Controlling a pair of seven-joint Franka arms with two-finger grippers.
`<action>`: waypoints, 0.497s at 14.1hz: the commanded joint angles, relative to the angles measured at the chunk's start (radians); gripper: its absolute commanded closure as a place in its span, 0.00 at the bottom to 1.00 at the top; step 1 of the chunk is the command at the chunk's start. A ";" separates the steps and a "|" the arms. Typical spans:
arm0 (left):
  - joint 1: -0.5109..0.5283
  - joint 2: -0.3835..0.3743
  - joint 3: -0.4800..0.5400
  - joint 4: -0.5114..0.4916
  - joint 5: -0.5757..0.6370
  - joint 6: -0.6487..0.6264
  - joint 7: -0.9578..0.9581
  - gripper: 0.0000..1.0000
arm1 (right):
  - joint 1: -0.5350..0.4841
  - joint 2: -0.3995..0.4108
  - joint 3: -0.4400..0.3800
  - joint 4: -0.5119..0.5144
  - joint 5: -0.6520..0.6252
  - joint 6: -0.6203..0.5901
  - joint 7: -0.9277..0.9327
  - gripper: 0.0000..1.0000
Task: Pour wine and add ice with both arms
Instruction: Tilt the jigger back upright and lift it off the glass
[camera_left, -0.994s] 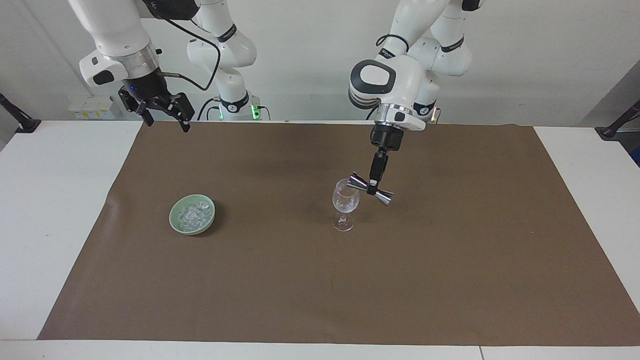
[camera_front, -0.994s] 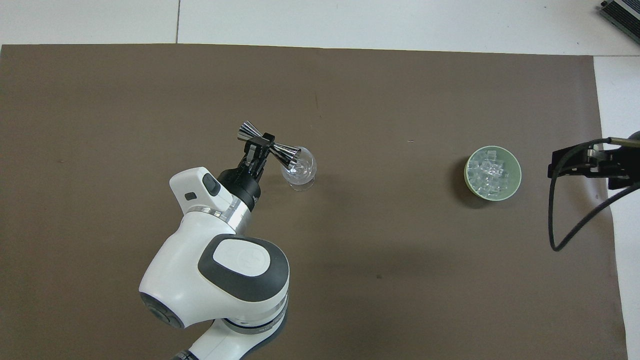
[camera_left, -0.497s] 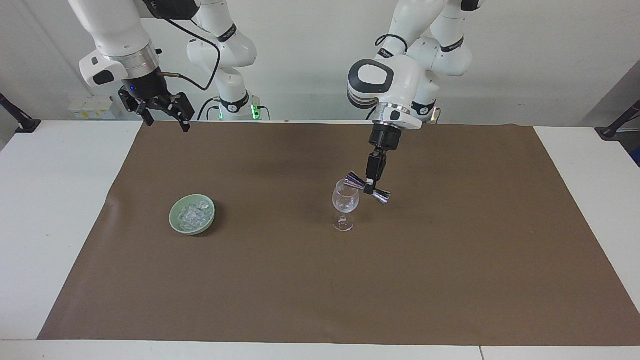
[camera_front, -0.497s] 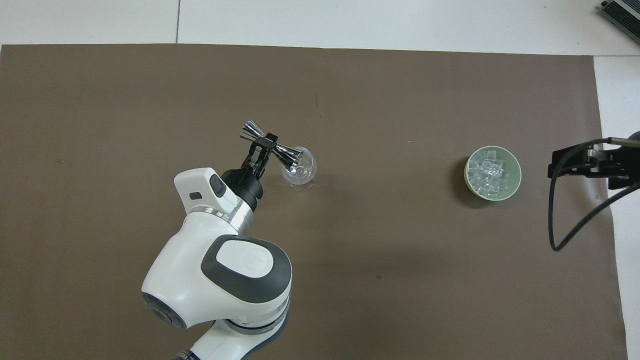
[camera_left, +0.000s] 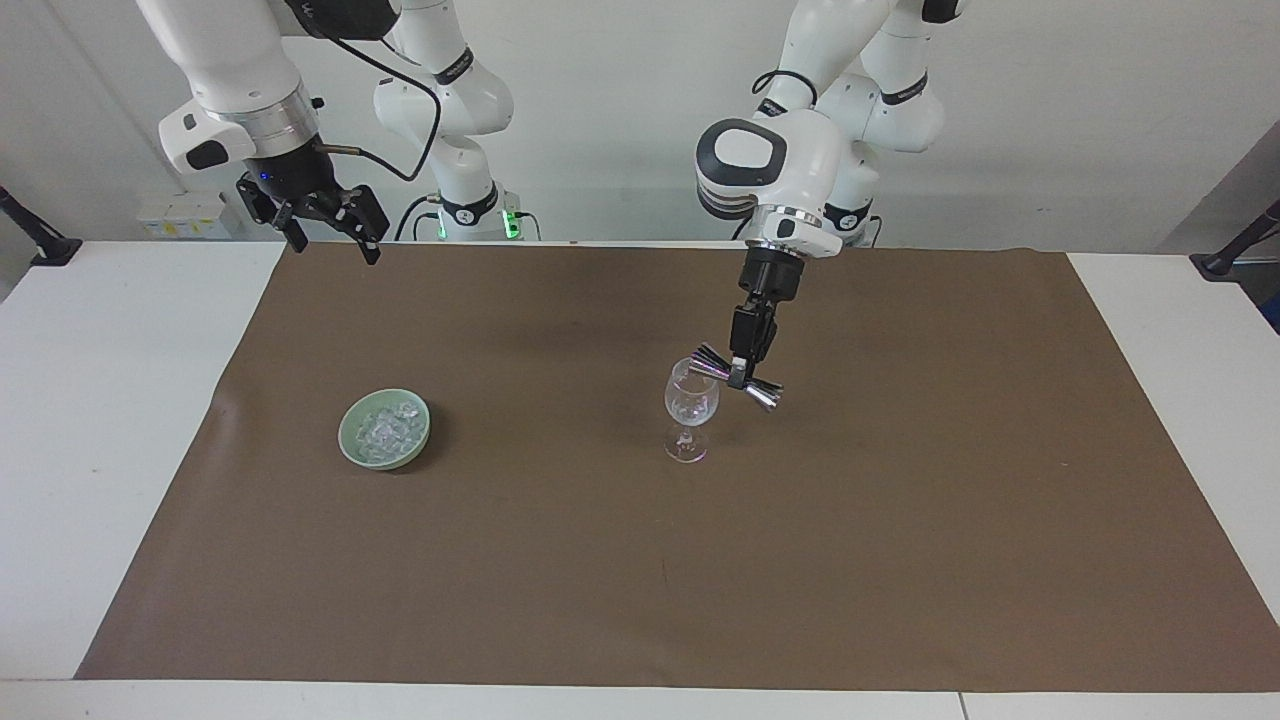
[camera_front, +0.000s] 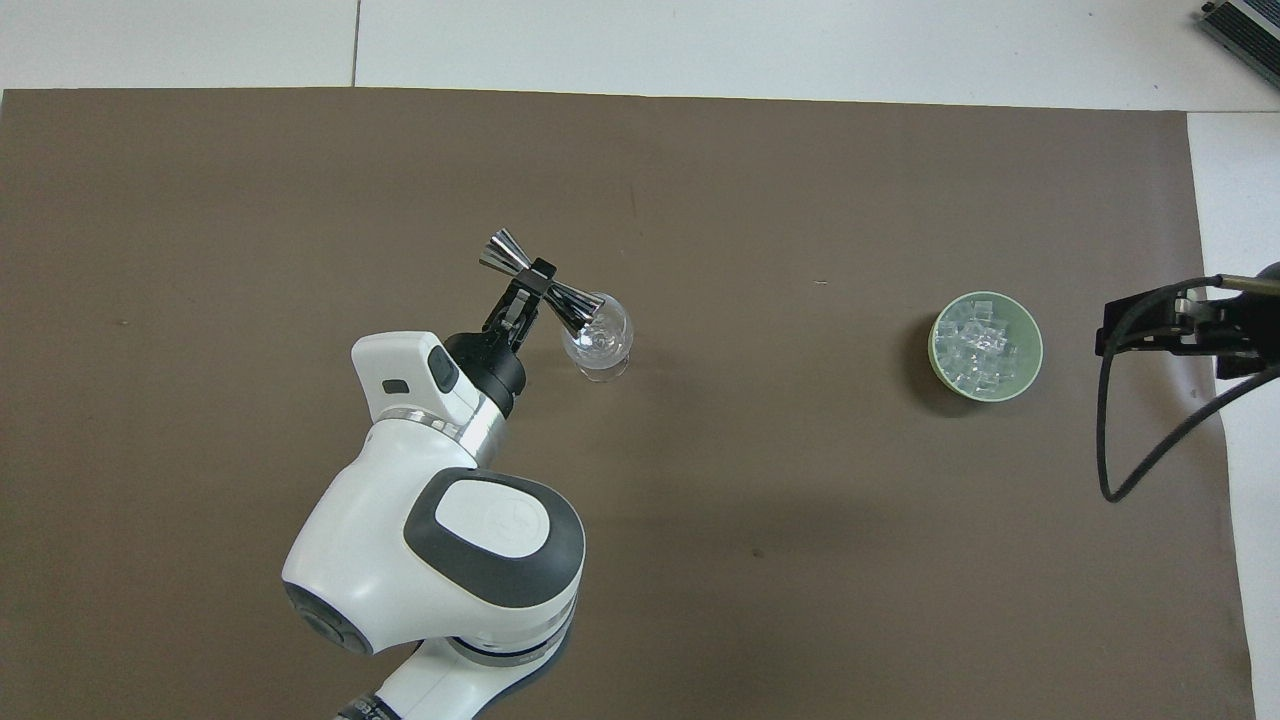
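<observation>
The left tool is over the wine glass, clamped tight on the waist of a shiny double-ended measuring cup, and the tilt is changing. A second ago the cup lay spread wide, one flared end at the rim and the other reaching out toward the left arm's end of the counter. Now, from the facing camera, it looks barely turned, with one mouth right at the glass's rim. From above, the wrist has rolled a touch as well, with the cup's end parked over the bowl of the glass.

So this is the pour, and by the look of it the late part of it. No stream can be made out, and how much is in the glass cannot be told. The glass itself has not budged; it stands upright mid-cloth on the brown mat.

Over toward the right arm's end of the counter, the ice sits heaped in its green bowl, nothing touching it. The right tool hangs with its fingers spread apart, holding nothing, over the mat's side edge at the right arm's end, waiting. The ice is its job, I'd judge, once the cup clears the glass.
</observation>
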 joint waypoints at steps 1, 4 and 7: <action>-0.024 0.019 0.016 0.025 0.019 0.028 0.039 1.00 | -0.007 -0.016 0.003 -0.012 0.013 -0.011 -0.026 0.00; -0.024 0.019 0.016 0.025 0.024 0.028 0.047 1.00 | -0.007 -0.016 0.004 -0.012 0.013 -0.011 -0.026 0.00; -0.024 0.019 0.016 0.024 0.024 0.028 0.047 1.00 | -0.007 -0.016 0.004 -0.012 0.013 -0.011 -0.026 0.00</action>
